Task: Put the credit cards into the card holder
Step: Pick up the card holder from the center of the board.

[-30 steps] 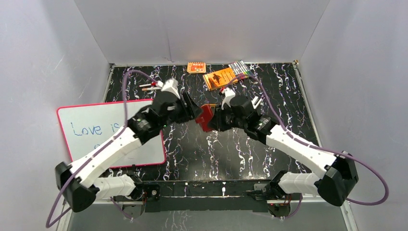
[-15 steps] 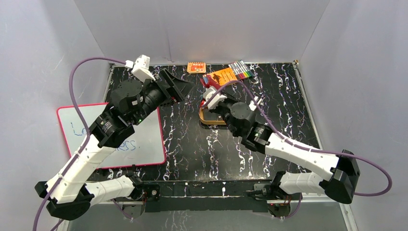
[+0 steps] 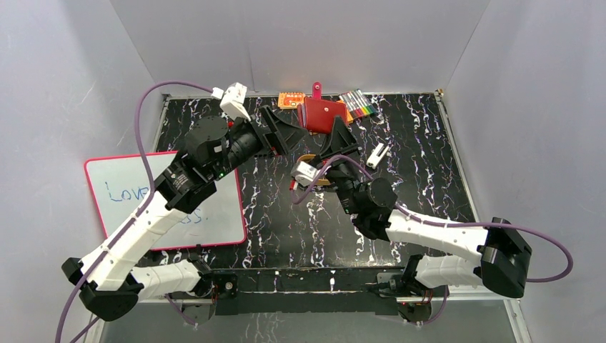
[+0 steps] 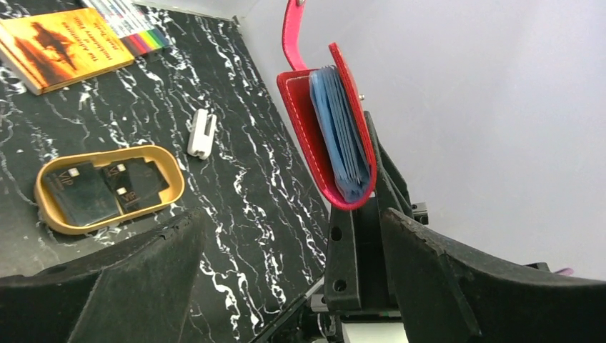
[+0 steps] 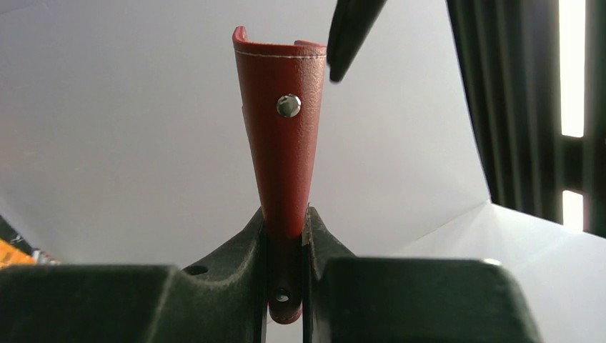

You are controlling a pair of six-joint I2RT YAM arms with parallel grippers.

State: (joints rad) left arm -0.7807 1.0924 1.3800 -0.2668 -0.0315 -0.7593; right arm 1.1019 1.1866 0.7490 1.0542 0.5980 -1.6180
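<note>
The top view is bright and even: the pale grey walls (image 3: 300,43) give back soft light, and the arms throw only weak, diffuse shadows on the black table with white marble veins (image 3: 286,229). The white board with a red frame (image 3: 225,214) is nearly overexposed.

In the left wrist view the dark red leather-like card holder (image 4: 304,136) and its bluish clear sleeves (image 4: 343,136) are sharp. The black fingers (image 4: 464,286) of the left gripper (image 4: 289,236) are dark and blurred.

In the right wrist view two white light strips (image 5: 572,68) at the right edge are burnt out. The round metal snap (image 5: 289,106) carries a small glint. The fingers (image 5: 214,300) of the right gripper (image 5: 286,229) are soft, without detail.
</note>
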